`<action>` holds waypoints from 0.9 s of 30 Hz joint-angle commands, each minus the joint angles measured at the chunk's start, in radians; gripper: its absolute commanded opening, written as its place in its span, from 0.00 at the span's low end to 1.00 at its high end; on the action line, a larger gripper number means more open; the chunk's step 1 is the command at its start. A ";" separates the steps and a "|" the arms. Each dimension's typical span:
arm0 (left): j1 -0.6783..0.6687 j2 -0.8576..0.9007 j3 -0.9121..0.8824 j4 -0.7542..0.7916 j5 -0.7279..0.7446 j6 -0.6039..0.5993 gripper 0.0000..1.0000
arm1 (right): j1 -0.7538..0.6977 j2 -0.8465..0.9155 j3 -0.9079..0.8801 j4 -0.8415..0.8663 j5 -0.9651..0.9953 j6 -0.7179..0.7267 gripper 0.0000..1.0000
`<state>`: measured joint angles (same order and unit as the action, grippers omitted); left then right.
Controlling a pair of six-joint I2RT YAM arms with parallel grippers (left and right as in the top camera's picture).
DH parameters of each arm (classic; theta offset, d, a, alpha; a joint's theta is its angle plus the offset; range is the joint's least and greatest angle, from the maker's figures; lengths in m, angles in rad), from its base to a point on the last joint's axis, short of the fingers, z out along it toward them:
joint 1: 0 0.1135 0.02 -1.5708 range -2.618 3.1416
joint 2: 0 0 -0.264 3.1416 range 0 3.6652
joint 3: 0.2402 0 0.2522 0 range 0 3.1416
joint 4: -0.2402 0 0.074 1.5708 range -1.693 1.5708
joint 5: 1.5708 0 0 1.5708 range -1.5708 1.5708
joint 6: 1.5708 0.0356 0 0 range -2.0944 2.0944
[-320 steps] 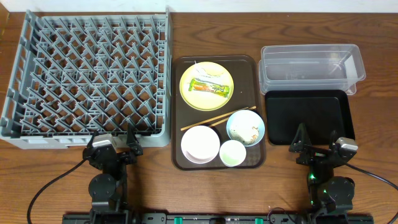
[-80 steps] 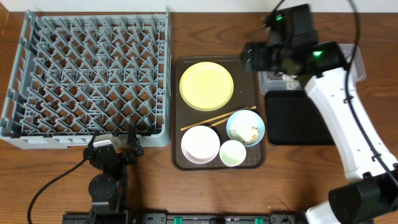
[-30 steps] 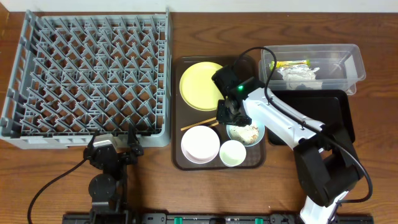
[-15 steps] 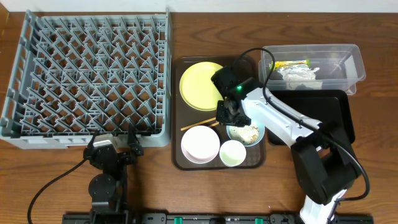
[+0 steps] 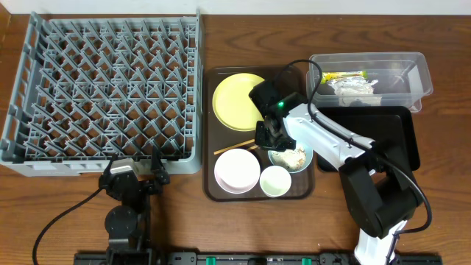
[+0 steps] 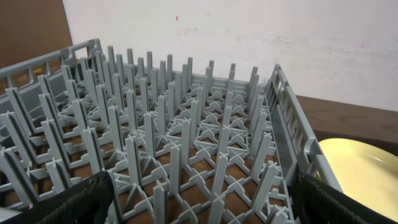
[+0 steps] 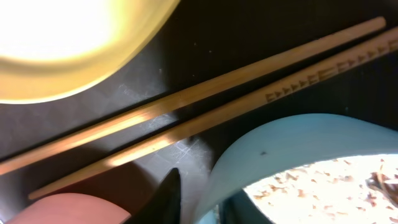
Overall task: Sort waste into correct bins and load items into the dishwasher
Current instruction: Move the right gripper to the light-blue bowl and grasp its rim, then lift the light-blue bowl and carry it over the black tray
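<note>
My right gripper (image 5: 271, 140) is down at the left rim of the light blue bowl (image 5: 296, 157), which holds whitish food scraps (image 7: 336, 186). In the right wrist view the gripper (image 7: 205, 208) is shut on the bowl's rim (image 7: 292, 140), one finger outside and one inside. The wooden chopsticks (image 5: 237, 146) (image 7: 205, 106) lie just beyond, next to the yellow plate (image 5: 237, 99) (image 7: 62, 43). The white bowl (image 5: 237, 171) and the small cup (image 5: 277, 182) stand at the front. The wrapper (image 5: 344, 75) and tissue (image 5: 355, 87) lie in the clear tub (image 5: 368, 60). My left gripper (image 5: 134, 168) (image 6: 199, 211) is open before the grey dish rack (image 5: 103, 88) (image 6: 186, 143).
The dishes stand on a brown serving tray (image 5: 209, 132) in the middle. The shallow black tray (image 5: 386, 140) lies in front of the clear tub at the right, with my right arm reaching across its left edge.
The right gripper's fingers have drawn together onto the blue bowl's rim; the arm has reached out and down to it. The left arm has not moved.
</note>
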<state>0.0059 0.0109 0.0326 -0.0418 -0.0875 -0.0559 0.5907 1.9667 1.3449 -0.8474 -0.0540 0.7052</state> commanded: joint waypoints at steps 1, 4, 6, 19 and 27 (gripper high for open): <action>0.006 -0.006 -0.029 -0.023 -0.005 -0.005 0.92 | 0.012 0.009 -0.006 0.003 0.000 0.000 0.08; 0.006 -0.006 -0.029 -0.023 -0.005 -0.005 0.92 | 0.011 0.009 -0.005 0.004 0.000 0.000 0.01; 0.006 -0.006 -0.029 -0.023 -0.005 -0.005 0.92 | 0.010 0.009 -0.003 0.003 -0.003 -0.005 0.01; 0.006 -0.006 -0.029 -0.023 -0.005 -0.005 0.92 | -0.001 -0.005 0.127 -0.132 -0.034 -0.212 0.01; 0.006 -0.006 -0.029 -0.023 -0.005 -0.005 0.92 | -0.003 -0.042 0.237 -0.268 -0.034 -0.253 0.01</action>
<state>0.0059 0.0109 0.0326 -0.0418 -0.0879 -0.0555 0.5915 1.9625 1.5387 -1.0946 -0.0807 0.4957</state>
